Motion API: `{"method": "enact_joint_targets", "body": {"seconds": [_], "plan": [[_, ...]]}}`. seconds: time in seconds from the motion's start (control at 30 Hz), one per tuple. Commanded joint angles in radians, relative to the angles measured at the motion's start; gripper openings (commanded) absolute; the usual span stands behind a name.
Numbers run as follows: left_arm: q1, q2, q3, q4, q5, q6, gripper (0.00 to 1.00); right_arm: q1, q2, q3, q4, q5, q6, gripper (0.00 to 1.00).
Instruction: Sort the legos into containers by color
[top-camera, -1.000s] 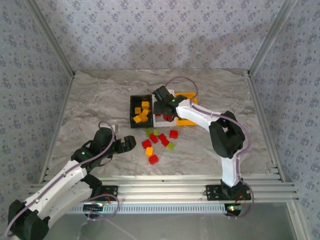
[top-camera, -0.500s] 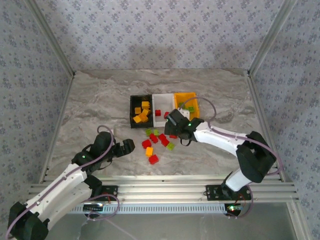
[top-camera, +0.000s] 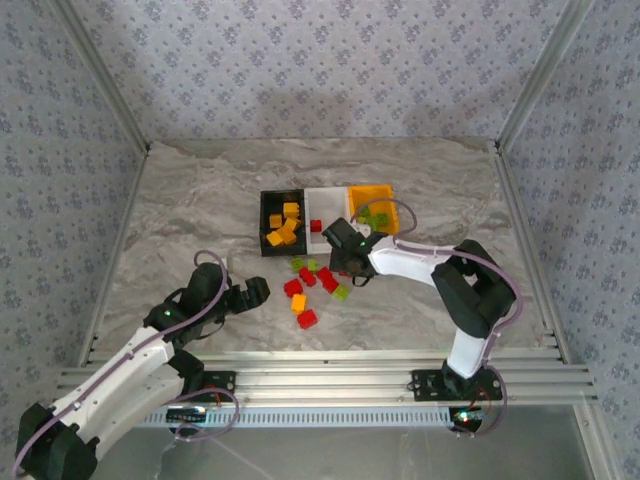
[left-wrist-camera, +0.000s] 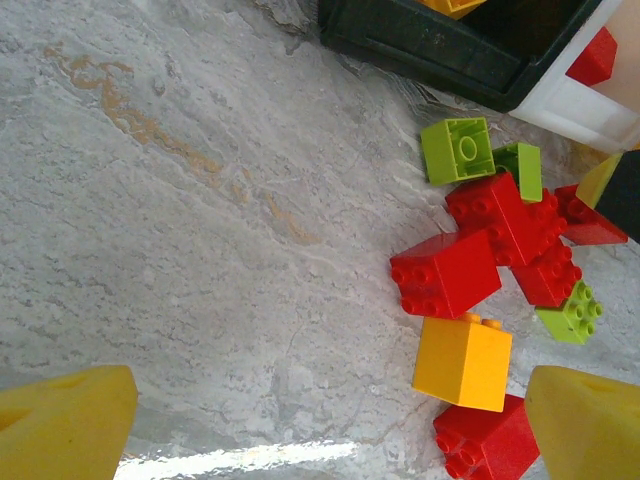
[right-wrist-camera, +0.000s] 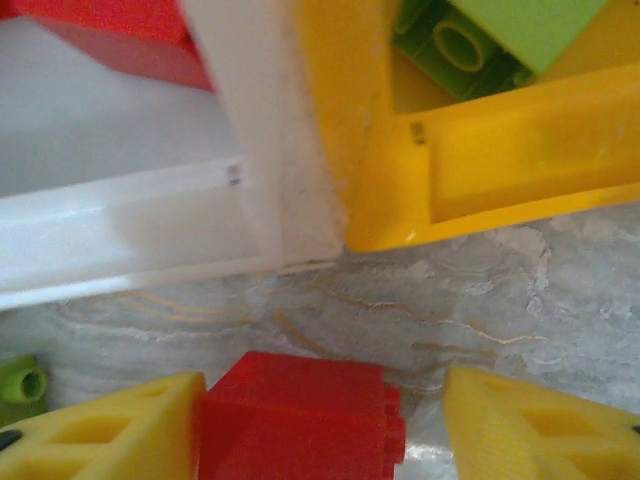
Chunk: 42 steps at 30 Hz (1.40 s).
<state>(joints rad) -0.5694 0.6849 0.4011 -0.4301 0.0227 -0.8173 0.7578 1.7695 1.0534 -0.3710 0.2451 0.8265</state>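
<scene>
Right gripper (right-wrist-camera: 320, 405): my fingers apart, not clamped. Red brick (right-wrist-camera: 295, 415) between them, touching left finger, gap to right. White bin (right-wrist-camera: 120, 240) wall at 11 o'clock, orange-yellow bin (right-wrist-camera: 520, 160) at 1. Left gripper (left-wrist-camera: 325, 420): spread wide, orange-yellow brick (left-wrist-camera: 462, 362) to the right.

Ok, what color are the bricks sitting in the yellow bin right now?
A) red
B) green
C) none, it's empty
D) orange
B: green bricks lie inside the yellow bin, as seen close up in the right wrist view and also in the top view.
</scene>
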Motion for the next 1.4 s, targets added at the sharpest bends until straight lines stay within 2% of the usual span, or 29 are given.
{"method": "enact_joint_targets", "body": {"seconds": [0.0, 0.1, 0.23, 0.37, 0.47, 0.6, 0.87, 1.0, 1.13, 1.23, 1.37], "plan": [[0.004, 0.007, 0.024, 0.005, 0.011, 0.002, 1.00, -0.009, 0.024, 0.023, -0.009, -0.010, -0.007, 0.58], [0.005, 0.012, 0.027, 0.006, 0.013, 0.006, 1.00, -0.009, 0.003, -0.001, 0.001, -0.016, -0.008, 0.49], [0.006, 0.018, 0.024, 0.014, 0.019, 0.015, 1.00, -0.001, -0.098, -0.041, -0.003, -0.015, -0.028, 0.41], [0.005, 0.023, 0.023, 0.022, 0.028, 0.025, 0.99, 0.023, -0.235, -0.038, -0.035, 0.001, -0.092, 0.40], [0.006, 0.031, 0.027, 0.034, 0.037, 0.033, 0.99, 0.031, -0.268, 0.021, -0.058, -0.020, -0.148, 0.40], [0.004, 0.048, 0.037, 0.039, 0.046, 0.036, 0.99, 0.022, -0.190, 0.130, -0.072, -0.024, -0.183, 0.42], [0.005, 0.046, 0.047, 0.023, 0.062, 0.031, 0.99, -0.046, 0.091, 0.414, -0.106, 0.013, -0.210, 0.44], [0.004, 0.049, 0.051, 0.017, 0.071, 0.041, 0.99, -0.062, 0.184, 0.490, -0.121, 0.031, -0.178, 0.51], [0.005, 0.051, 0.059, -0.002, 0.066, 0.055, 1.00, -0.072, 0.222, 0.543, -0.133, 0.013, -0.182, 0.65], [0.005, 0.051, 0.058, 0.001, 0.066, 0.053, 0.99, -0.076, 0.200, 0.550, -0.143, 0.011, -0.186, 0.76], [0.005, 0.044, 0.063, -0.006, 0.055, 0.046, 0.99, -0.048, 0.085, 0.466, -0.117, 0.007, -0.189, 0.83]]}}
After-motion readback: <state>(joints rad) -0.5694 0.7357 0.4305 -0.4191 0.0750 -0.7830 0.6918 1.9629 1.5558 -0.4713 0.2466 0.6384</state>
